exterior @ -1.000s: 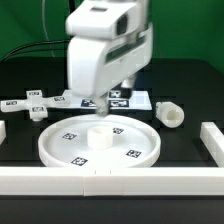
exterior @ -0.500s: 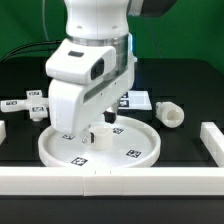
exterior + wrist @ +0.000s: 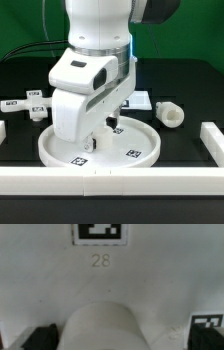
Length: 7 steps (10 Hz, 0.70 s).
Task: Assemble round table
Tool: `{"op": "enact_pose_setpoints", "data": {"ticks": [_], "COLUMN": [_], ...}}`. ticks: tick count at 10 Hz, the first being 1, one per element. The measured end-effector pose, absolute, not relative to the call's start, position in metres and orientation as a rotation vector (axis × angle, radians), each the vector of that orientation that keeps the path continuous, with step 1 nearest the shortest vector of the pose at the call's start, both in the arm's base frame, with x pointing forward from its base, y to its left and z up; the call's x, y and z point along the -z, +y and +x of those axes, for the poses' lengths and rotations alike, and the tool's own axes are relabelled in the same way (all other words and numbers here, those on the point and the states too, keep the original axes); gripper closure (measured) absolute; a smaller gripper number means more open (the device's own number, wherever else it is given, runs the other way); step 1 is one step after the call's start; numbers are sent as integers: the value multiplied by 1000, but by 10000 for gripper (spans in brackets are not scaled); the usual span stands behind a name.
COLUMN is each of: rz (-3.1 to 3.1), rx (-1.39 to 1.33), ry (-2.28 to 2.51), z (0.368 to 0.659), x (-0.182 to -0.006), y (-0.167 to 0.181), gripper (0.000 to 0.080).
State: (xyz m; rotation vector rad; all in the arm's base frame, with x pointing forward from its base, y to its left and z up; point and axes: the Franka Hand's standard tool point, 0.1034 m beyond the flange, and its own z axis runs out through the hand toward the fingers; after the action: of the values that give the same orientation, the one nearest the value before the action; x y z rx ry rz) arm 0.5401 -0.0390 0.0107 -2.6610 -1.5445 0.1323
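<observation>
The large white rimmed disc [image 3: 140, 158] lies flat at the centre. My gripper [image 3: 100, 135] hangs low over its middle and partly hides the hub in the exterior view. In the wrist view my gripper [image 3: 120, 341] is open, with the rounded white hub [image 3: 105, 322] between the dark fingertips [image 3: 42, 338], and a gap shows beside the hub. A tag [image 3: 100, 232] and the number 28 show on the disc face [image 3: 40, 280]. The short cylinder leg [image 3: 168, 114] lies at the exterior view's right. The flat tagged foot piece [image 3: 28, 104] lies at its left.
The marker board [image 3: 137, 100] lies behind the disc. White border bars run along the front [image 3: 110, 180], the right [image 3: 212, 142] and the left [image 3: 3, 130] of the black table.
The arm has come down and forward over the disc's middle. The hub, in view a second ago, is now partly hidden behind the gripper in the exterior view.
</observation>
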Motion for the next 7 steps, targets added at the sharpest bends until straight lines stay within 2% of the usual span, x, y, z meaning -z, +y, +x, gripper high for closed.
{"op": "enact_pose_setpoints", "data": {"ticks": [1, 2, 3, 4, 7], "rz": [-2661, -2661, -2662, -2662, -2662], "rx": [-133, -133, -130, -130, -130], "ry": [-1544, -1544, -1545, -1545, -1545], "z": [540, 540, 541, 541, 541], "x": [-11, -11, -11, -11, -11], "y": [-39, -39, -39, -39, -39], "gripper": [158, 334, 334, 387, 387]}}
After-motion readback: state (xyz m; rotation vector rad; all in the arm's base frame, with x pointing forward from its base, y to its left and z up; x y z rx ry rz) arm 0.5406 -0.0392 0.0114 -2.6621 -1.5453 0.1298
